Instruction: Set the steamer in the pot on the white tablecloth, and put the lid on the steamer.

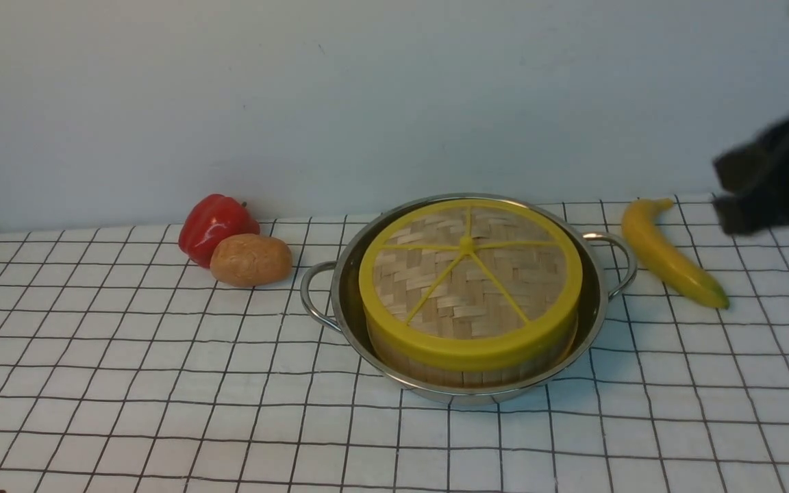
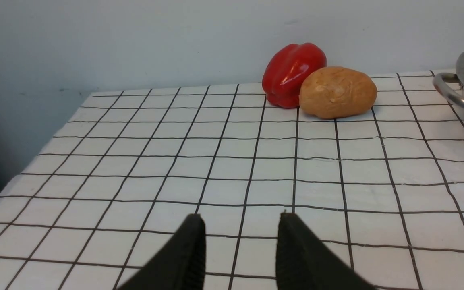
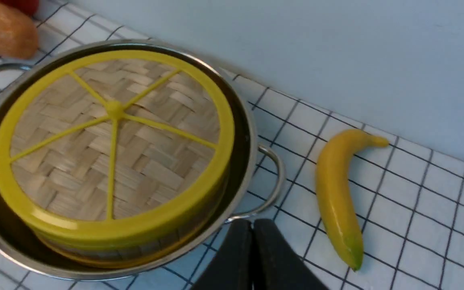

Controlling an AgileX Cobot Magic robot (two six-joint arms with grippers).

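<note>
Nearest, white tablecloth (image 1: 161, 383) of soft cloth, thin black grid, faintly rippled. Centred on it, wide shallow shiny stainless-steel pot (image 1: 340, 287) with two loop handles; inside, round bamboo steamer (image 1: 477, 366), vertical slats, yellow rim, capped by flat woven-bamboo lid (image 1: 470, 281), yellow rim, spokes, small knob. Left: glossy red pepper (image 1: 213, 226) touching matte brown potato (image 1: 251, 260). Right: smooth curved yellow banana (image 1: 668, 257). Left gripper (image 2: 240, 241) parted, empty, over bare cloth. Right gripper (image 3: 253, 245) pressed shut, empty, high up at the right.

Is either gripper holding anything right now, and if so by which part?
Nothing is held. The left gripper is open over bare cloth; the right gripper is shut on nothing, high up at the right.
</note>
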